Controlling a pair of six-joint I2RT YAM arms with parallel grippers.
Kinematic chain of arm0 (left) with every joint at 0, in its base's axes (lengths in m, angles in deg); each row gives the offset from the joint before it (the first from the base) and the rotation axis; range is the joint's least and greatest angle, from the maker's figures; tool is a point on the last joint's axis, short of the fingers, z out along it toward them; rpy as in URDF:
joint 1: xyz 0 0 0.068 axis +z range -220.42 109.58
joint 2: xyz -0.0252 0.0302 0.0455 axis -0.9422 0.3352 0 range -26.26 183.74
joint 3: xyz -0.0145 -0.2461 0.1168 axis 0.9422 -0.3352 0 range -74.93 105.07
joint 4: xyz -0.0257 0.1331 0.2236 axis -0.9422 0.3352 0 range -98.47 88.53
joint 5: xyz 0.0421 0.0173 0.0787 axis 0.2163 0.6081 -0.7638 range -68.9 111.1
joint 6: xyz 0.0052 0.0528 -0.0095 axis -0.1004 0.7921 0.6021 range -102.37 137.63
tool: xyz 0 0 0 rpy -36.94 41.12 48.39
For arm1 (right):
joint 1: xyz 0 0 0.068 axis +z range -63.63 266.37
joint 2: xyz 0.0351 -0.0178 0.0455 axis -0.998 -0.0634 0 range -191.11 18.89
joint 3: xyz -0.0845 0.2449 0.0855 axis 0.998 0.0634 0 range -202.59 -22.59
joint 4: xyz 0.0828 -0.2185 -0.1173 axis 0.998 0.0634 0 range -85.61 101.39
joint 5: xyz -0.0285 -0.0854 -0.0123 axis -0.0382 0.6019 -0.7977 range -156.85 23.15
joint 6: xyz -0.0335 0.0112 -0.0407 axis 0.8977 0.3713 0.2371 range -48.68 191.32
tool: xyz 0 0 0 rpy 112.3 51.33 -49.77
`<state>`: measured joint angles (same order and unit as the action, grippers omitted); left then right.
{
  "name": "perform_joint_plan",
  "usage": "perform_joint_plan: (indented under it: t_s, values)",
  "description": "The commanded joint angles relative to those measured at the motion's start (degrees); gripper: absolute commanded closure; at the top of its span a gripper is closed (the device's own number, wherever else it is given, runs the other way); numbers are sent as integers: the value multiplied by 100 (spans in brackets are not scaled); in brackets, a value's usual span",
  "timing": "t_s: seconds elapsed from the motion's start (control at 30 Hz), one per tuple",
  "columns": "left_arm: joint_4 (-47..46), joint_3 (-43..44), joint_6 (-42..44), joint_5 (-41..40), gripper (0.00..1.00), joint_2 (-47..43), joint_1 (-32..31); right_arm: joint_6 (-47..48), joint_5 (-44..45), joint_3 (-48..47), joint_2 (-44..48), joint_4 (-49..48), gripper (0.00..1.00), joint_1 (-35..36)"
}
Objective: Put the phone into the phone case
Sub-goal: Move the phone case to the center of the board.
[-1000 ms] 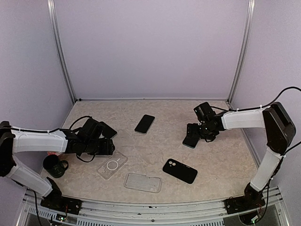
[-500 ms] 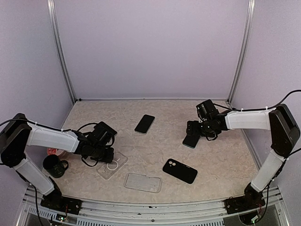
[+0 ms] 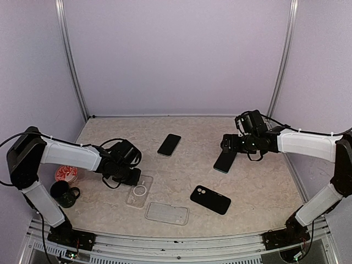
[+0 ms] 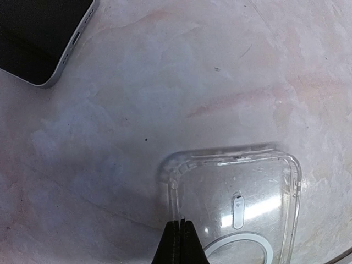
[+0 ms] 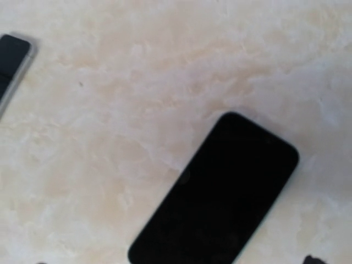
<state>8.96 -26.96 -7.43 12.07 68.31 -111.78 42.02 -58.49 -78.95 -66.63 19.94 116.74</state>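
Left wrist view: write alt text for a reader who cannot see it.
The left gripper, shut, meets a side wall of a clear phone case lying on a marbled table. The corner of a dark phone shows top left.

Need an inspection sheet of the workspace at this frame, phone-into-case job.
surface: marbled tabletop, no spills seen
job's things: clear case with ring; mid-table phone; right-side phone
clutter: second clear case, black item with camera cutout, mug, red-white item
hands: left hand shut, tips at clear case rim, grip not certain; right hand open above right-side phone
cables: black cable loops at both wrists
surroundings: lilac walls, metal posts
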Motion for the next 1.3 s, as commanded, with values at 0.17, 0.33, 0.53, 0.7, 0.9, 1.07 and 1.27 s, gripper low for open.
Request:
perform_joint_plan:
  t_s: [0.17, 0.33, 0.53, 0.7, 0.9, 1.07, 1.27]
  values:
    - [252, 395, 342, 140, 100, 461, -68, 220, -77, 126, 438, 5, 1, 66]
    - [572, 913, 689, -70, 100, 582, -137, 254, -88, 134, 475, 6, 1, 66]
    - [1051, 1991, 1553, 63, 100, 921, -152, 270, -226, 101, 422, -19, 0, 59]
    - [1721, 2964, 2227, 72, 100, 1378, -161, 306, -266, 73, 389, 24, 1, 65]
    - [2015, 2873, 1416, -151, 59, 1266, -153, 354, -260, 193, 540, 11, 1, 66]
    - [1698, 2168, 1028, 55, 46, 746, -135, 401, -328, 248, 597, -17, 1, 66]
    - [1660, 1712, 789, 130, 56, 660, -110, 423, -378, 272, 619, -64, 1, 66]
